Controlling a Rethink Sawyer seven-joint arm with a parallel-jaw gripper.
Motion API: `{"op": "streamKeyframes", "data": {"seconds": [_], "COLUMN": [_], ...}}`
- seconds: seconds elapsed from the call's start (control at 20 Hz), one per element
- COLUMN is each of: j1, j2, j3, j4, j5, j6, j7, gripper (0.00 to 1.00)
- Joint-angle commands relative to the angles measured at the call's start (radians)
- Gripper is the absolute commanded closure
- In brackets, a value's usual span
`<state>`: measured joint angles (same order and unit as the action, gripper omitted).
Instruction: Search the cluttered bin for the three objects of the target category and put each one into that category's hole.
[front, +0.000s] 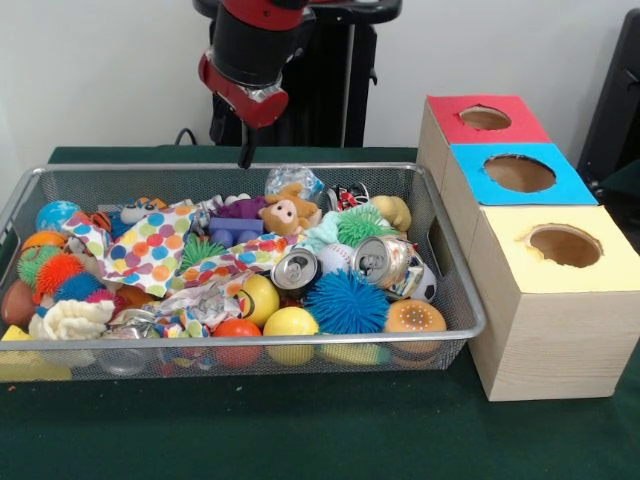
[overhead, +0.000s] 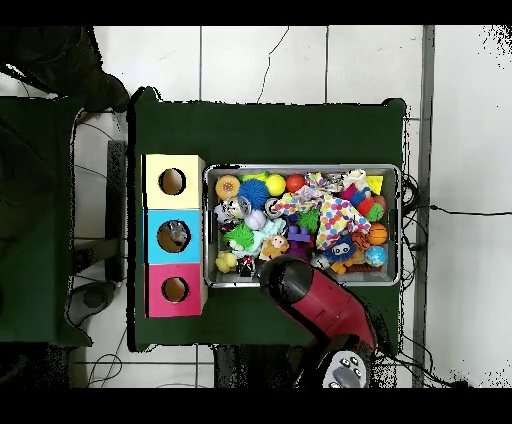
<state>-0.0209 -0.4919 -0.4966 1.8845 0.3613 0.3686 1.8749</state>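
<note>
Wire mesh formed the bin (front: 455, 290), which sat on a green cloth (front: 300, 430) and was filled with mixed toys. Near its front wall lay a blue spiky ball (front: 345, 302), two yellow balls (front: 290, 322), an orange ball (front: 414, 318) and a red ball (front: 236, 328). Two crushed cans (front: 296, 268) rested at the centre, beside a polka-dot cloth (front: 150, 250) spread across the left half. A plush animal (front: 290, 212) and a green spiky ball (front: 362, 224) lay toward the back wall. Just beside the bin stood three boxes, each with a round hole: red (front: 485, 118), blue (front: 518, 172) and yellow (front: 562, 245). The gripper (front: 246, 152) hung above the bin's back rim, clear of the contents; only a dark tip showed, so its opening could not be told.
</note>
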Motion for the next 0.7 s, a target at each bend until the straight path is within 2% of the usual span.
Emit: {"op": "streamKeyframes", "data": {"seconds": [0.05, 0.35, 0.55, 0.7], "j1": [0.047, 0.077, 0.077, 0.051], "j2": [0.078, 0.094, 0.084, 0.065], "j3": [0.012, -0.012, -0.007, 0.015], "j4": [-0.085, -0.118, -0.091, -0.054], "j5": [0.052, 0.074, 0.091, 0.096], "j6": [0.043, 0.077, 0.047, 0.006], "j7": [0.281, 0.295, 0.288, 0.265], "gripper": [0.0, 0.0, 0.0, 0.0]}}
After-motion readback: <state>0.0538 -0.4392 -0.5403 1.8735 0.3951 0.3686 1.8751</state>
